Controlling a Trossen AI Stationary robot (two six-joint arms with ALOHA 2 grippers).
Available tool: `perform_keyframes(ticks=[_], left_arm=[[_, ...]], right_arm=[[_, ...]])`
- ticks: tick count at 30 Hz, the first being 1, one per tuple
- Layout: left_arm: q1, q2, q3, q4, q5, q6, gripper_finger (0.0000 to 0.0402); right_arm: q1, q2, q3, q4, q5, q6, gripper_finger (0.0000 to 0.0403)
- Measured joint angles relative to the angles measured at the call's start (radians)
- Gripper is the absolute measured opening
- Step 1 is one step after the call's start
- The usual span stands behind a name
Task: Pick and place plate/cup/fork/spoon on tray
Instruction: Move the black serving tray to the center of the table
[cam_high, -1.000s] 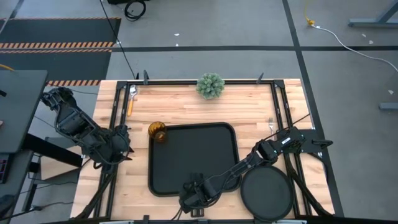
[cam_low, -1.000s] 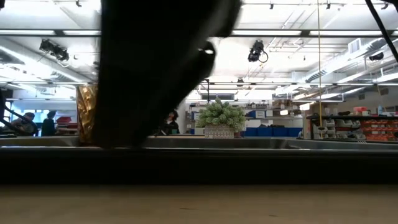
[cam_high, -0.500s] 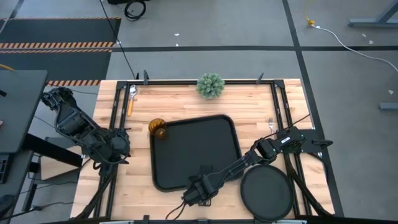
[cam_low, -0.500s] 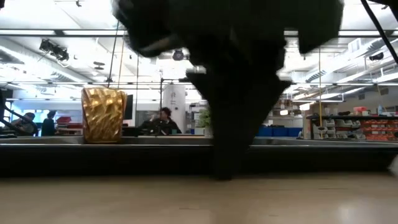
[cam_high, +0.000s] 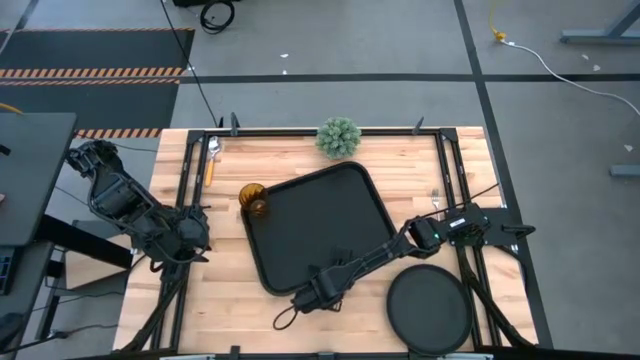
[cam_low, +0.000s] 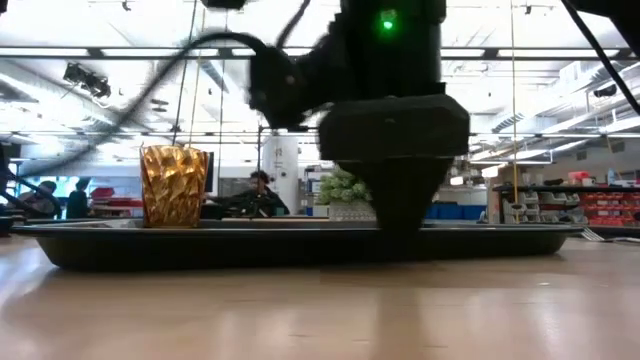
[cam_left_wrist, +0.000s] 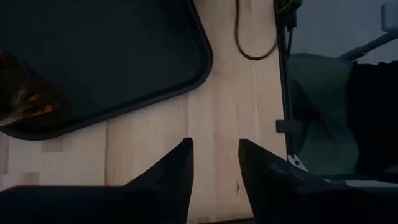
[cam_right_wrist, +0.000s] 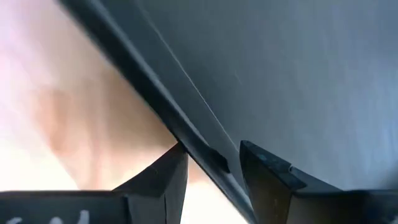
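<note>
Swung askew since a second ago, the tray lies mid-table, its near rim between the right gripper's parted fingers, cup touching its far-left corner, while the left gripper waits open at the table's left edge.

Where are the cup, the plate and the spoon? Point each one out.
cup (cam_high: 253, 199), high view, on its amber rim beside the tray's corner.
plate (cam_high: 430, 308), high view, on its flat black middle.
spoon (cam_high: 211, 160), high view, on its yellowish-orange handle.
</note>
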Motion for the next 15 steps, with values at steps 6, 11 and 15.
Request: perform_keyframes(ticks=[6, 11, 15], left_arm=[[0.000, 0.000, 0.000, -0.016, -0.049, 0.020, 0.0133], [0.000, 0.000, 0.000, -0.025, -0.096, 0.055, 0.0133], [0.000, 0.000, 0.000, -0.025, -0.097, 0.060, 0.0133]], right_arm=[[0.008, 0.000, 0.000, 0.075, 0.014, -0.091, 0.0151], [-0.014, 0.000, 0.000, 0.063, -0.004, -0.056, 0.0132], [-0.028, 0.000, 0.002, 0.063, -0.008, -0.026, 0.0102]])
